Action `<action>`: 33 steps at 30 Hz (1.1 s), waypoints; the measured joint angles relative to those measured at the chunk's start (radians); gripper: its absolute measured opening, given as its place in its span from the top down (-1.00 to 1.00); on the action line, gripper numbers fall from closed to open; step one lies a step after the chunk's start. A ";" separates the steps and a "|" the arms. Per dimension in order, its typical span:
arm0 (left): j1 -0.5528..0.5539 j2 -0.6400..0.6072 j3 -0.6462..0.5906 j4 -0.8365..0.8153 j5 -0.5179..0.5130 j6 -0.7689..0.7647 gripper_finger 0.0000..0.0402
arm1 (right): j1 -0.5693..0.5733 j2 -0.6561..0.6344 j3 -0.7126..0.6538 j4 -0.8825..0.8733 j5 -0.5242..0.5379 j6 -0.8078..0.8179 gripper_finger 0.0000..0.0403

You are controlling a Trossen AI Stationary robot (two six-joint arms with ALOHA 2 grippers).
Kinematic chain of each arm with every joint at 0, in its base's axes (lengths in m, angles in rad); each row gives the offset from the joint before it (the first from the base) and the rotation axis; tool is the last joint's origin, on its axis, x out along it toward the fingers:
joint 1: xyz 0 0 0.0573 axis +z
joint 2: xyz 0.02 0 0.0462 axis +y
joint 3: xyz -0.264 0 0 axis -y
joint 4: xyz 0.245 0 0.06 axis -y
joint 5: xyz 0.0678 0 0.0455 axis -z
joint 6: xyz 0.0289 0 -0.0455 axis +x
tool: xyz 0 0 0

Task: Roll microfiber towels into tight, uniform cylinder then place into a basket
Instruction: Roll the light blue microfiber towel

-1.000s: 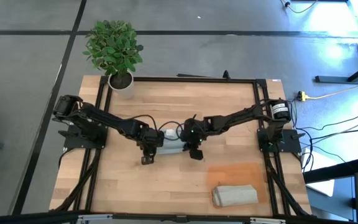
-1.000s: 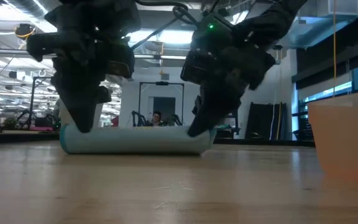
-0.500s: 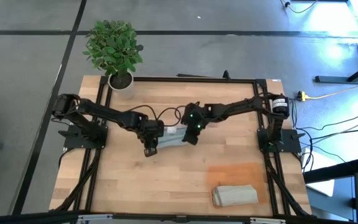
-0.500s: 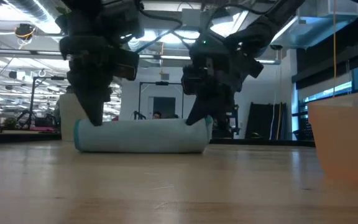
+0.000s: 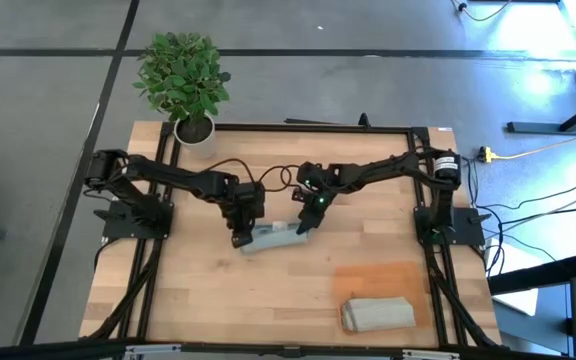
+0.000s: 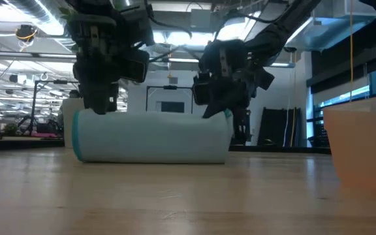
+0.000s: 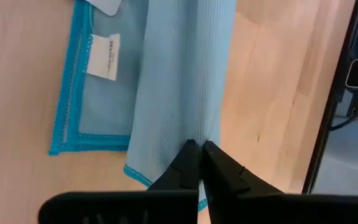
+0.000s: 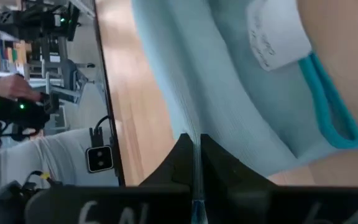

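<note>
Rolling step: left hand (image 5: 240, 237) and right hand (image 5: 302, 226) each pinch an end of the blue towel (image 5: 271, 238), apparently near-rolled. Next: carry to basket (image 5: 383, 280).

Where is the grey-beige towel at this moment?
In the high view, the rolled grey-beige towel lies in the orange-brown basket at the table's near right corner, away from both arms.

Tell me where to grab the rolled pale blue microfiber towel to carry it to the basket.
Probably from above at both ends. The rolled pale blue microfiber towel lies as a long cylinder on the table, with the left gripper and right gripper already over its two ends, fingers pinched into the cloth. Holding both ends should stop the roll unwinding; the orange-brown basket lies toward the right arm's side.
</note>
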 joint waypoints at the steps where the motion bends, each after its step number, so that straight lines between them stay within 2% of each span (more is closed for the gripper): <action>1: 0.005 0.005 0.000 0.002 0.003 0.000 1.00 | 0.000 0.007 0.000 0.000 0.000 0.013 0.95; 8: 0.054 0.041 -0.001 0.000 0.011 -0.002 1.00 | -0.017 0.030 -0.002 0.006 0.006 0.056 0.95; 12: 0.087 0.067 -0.001 0.002 0.005 -0.029 1.00 | -0.049 0.031 -0.003 0.003 0.059 0.115 0.95; 25: 0.144 0.090 -0.002 0.005 -0.079 -0.032 1.00 | -0.096 0.031 -0.003 0.002 0.154 0.172 0.94; 27: 0.145 0.090 -0.002 0.006 -0.054 -0.032 1.00 | -0.096 0.031 -0.003 0.003 0.126 0.172 0.92; 30: 0.142 0.089 -0.002 0.008 0.045 -0.027 1.00 | -0.097 0.031 -0.003 0.001 -0.013 0.159 0.93; 33: 0.132 0.088 -0.001 0.009 0.135 -0.026 1.00 | -0.084 0.031 -0.003 -0.003 -0.096 0.117 0.95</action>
